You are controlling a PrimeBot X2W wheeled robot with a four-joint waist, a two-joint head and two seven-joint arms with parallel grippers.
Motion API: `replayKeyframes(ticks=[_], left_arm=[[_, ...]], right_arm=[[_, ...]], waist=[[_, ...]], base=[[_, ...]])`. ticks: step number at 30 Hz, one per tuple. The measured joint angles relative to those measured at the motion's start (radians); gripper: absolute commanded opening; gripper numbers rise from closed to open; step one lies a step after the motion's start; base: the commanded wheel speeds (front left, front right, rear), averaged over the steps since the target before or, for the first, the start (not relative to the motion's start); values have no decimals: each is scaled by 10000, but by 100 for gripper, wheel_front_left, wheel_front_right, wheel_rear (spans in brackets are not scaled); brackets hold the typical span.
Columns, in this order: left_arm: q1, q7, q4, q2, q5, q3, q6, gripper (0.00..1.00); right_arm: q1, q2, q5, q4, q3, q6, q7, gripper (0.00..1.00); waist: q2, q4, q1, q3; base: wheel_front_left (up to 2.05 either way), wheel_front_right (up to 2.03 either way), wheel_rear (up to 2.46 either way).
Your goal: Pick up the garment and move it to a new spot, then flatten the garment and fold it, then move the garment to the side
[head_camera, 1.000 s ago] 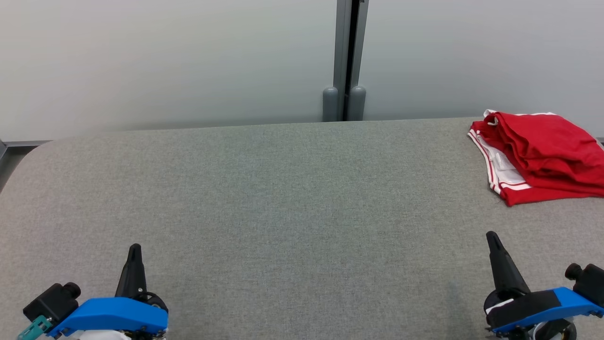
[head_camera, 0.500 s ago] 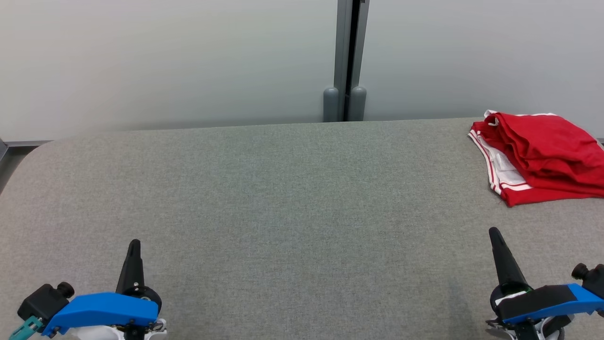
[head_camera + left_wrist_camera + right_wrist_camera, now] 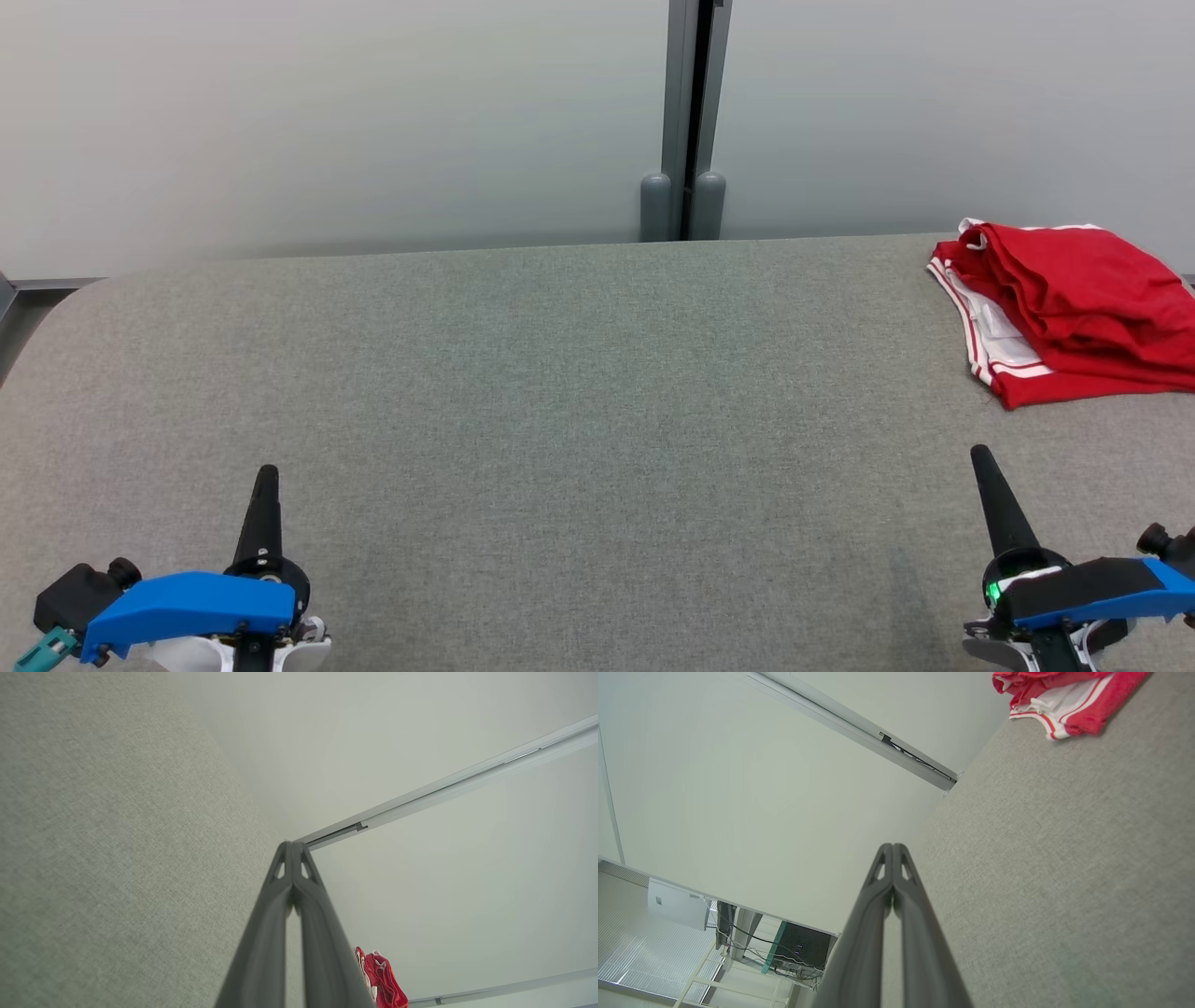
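Slightly shifted since a second ago: both tool bodies are found slightly higher at the head view's bottom edge, with fingers tipped a bit more upright. No change is noted in the garment. Left tool (image 3: 267,481) is clenched, fingers pressed flat together, nothing held. Right tool (image 3: 982,462) is likewise clenched and empty. Both are kept low over the near part of the grey fabric tabletop (image 3: 560,392); neither is in contact with it.

Garment (image 3: 1074,299), red with white stripes and a white inner layer, is laid in a loose folded stack at the tabletop's far right. It is near the back edge, cut by the view's right side, nearer the right tool and well apart from the left.

It is judged light, soft, limp and not fragile. Layers are expected to slide apart if only the top one is pinched. Hold is best taken through all layers at the near striped hem, ideally at two corners.
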Motion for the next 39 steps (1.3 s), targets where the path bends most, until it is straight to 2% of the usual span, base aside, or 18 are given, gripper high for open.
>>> replayKeyframes(ticks=[39], left_arm=[[-407,617,224,-311,-3118,591,-510,0]], right_arm=[[-362,0,3549,364,-188,0,460,0]], waist=[[0,35,0,-32]], base=[[0,0,0]])
